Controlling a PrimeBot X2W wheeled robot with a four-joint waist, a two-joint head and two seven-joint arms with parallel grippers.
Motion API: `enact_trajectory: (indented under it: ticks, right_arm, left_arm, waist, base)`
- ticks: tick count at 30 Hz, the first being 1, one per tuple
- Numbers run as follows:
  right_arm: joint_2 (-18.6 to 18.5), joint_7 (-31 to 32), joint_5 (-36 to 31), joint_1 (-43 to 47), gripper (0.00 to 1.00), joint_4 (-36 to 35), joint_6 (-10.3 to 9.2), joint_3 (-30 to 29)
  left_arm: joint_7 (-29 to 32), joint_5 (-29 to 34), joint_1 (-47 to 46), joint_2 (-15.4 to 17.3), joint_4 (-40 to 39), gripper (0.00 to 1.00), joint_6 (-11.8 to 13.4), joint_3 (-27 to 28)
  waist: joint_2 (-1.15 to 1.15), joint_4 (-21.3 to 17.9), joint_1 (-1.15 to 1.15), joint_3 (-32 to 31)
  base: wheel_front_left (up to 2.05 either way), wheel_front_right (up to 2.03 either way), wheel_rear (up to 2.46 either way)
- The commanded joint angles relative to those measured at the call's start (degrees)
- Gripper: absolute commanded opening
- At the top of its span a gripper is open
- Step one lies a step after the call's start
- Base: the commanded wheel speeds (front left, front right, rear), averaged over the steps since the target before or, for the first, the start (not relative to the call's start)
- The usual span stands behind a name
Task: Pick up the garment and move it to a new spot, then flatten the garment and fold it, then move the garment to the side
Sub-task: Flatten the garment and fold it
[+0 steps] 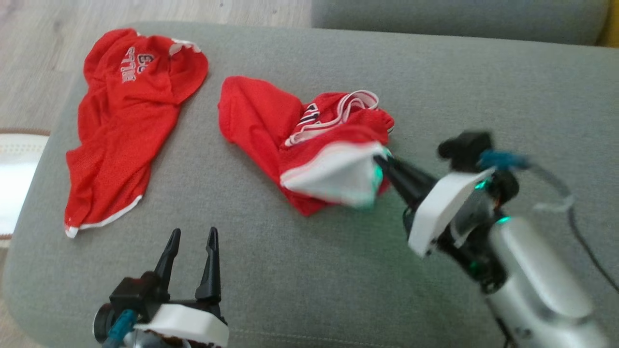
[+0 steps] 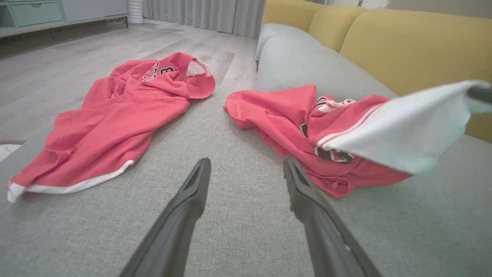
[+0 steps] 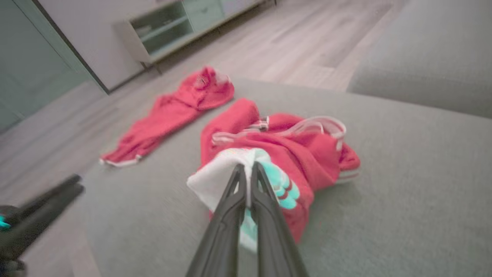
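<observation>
Jaws of the left gripper (image 1: 194,231) stand well apart with nothing between them, low over the near part of the grey sofa seat (image 1: 314,280). Bare fabric runs around it on both sides and ahead.

Further in and to the right, the right gripper (image 3: 248,165) has its fingers pressed almost together, pinching a corner of the garment (image 1: 261,116). That corner is raised off the seat and turned out, showing a white part edged with red and white stripes and tinted green near the fingertips. The rest of the garment is a red mesh jersey in a crumpled heap near the middle of the seat. A white-trimmed opening lies uppermost and dark lettering is half buried in the folds.

Left of it, apart by a strip of bare seat, a second jersey (image 1: 125,116) lies long and rumpled. Its white hem points toward the robot and its pale lettering sits at the far end.

This second jersey lies close to the seat's rounded left edge, beyond which is wooden floor (image 1: 29,48). Open seat stretches right of the garment and between it and the robot. Beyond the seat lies another grey cushion (image 1: 459,19), and a yellow backrest (image 2: 403,46) lines the right side.
</observation>
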Motion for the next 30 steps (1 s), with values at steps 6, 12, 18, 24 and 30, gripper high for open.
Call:
enact_trajectory:
  ticks: [6, 12, 18, 24, 30]
  right_arm:
    - [-0.3, 10.2, 11.7, -1.3, 0.00, -19.0, -0.04, -8.8]
    - [4.1, 19.0, 17.0, -1.3, 0.00, -25.9, -0.04, -18.7]
    - [7.4, 26.5, 14.3, 1.1, 0.00, -28.1, -0.04, -32.6]
    - [8.6, 27.0, 9.5, 7.1, 0.00, -24.7, -0.04, -45.4]
    - [8.7, 21.2, 10.0, 11.4, 0.00, -14.5, -0.04, -53.5]
  left_arm:
    - [-0.7, -1.1, -0.6, -0.3, -2.3, 1.00, 0.6, 1.3]
    - [-0.7, -1.8, -0.4, -0.3, -2.5, 1.00, 1.0, 0.6]
    - [-0.7, -2.3, -0.2, -0.3, -2.9, 1.00, 1.3, 0.3]
    - [-0.7, -2.6, 0.0, -0.3, -3.1, 1.00, 1.5, 0.2]
    - [-0.7, -2.4, -0.4, -0.3, -3.1, 1.00, 1.4, 0.3]
  waist:
    - [0.00, -2.0, 0.00, -1.7]
    - [0.00, -2.7, 0.00, -2.5]
    - [0.00, -2.7, 0.00, -2.8]
    - [0.00, -3.1, 0.00, -2.1]
    - [0.00, -3.8, 0.00, -1.4]
  base:
    - [0.00, 0.00, 0.00]
    - [0.00, 0.00, 0.00]
    - [0.00, 0.00, 0.00]
    - [0.00, 0.00, 0.00]
    - [0.00, 0.00, 0.00]
